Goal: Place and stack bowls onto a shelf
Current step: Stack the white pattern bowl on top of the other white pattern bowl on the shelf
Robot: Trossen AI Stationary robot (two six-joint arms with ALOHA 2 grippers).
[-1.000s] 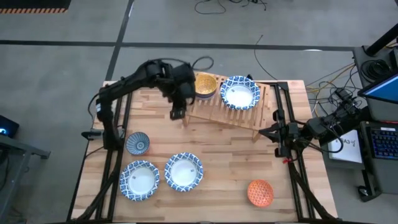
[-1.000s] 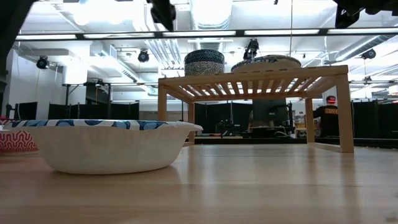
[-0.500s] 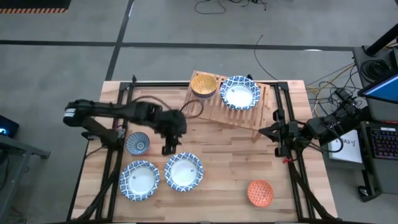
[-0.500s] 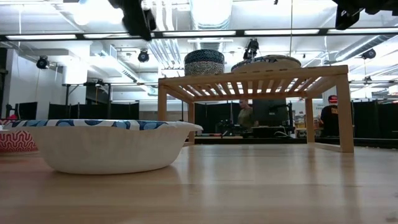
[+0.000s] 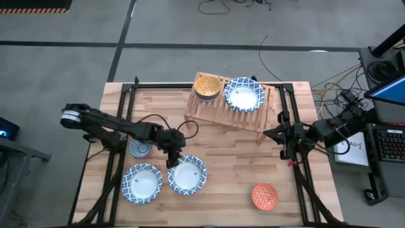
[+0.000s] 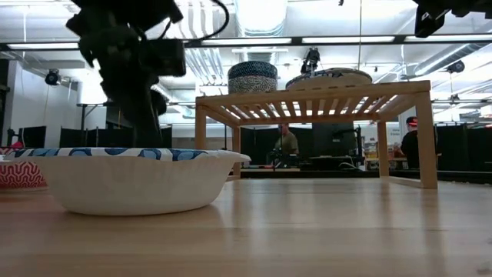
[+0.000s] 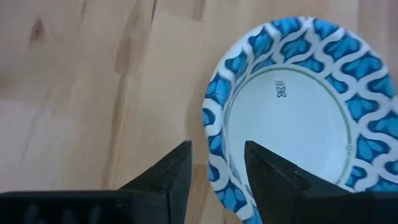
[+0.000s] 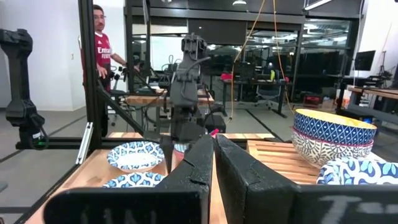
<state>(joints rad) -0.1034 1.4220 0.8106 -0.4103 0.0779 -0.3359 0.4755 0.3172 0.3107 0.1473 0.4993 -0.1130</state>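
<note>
Two wide blue-and-white bowls (image 5: 142,183) (image 5: 187,175) sit on the table near its front. My left gripper (image 5: 171,163) hangs open over the left rim of the right-hand one. In the left wrist view, one finger (image 7: 177,171) is outside the rim (image 7: 214,134) and the other (image 7: 264,171) is over the white centre. The wooden shelf (image 5: 218,113) at the far side carries a yellow bowl (image 5: 207,85) stacked in a blue-patterned one, and a wide bowl (image 5: 244,95). My right gripper (image 5: 266,134) waits shut at the table's right edge.
A small blue-patterned bowl (image 5: 140,147) sits just in front of my left arm, partly under it. An orange bowl (image 5: 264,196) lies near the front right corner. Bare planks stretch between the shelf and the front bowls. People stand in the room beyond the table.
My left gripper has left the shelf's left end, travelled toward the table's near edge and dropped low, ending over the rim of the right-hand wide bowl. The bowls have not moved.
</note>
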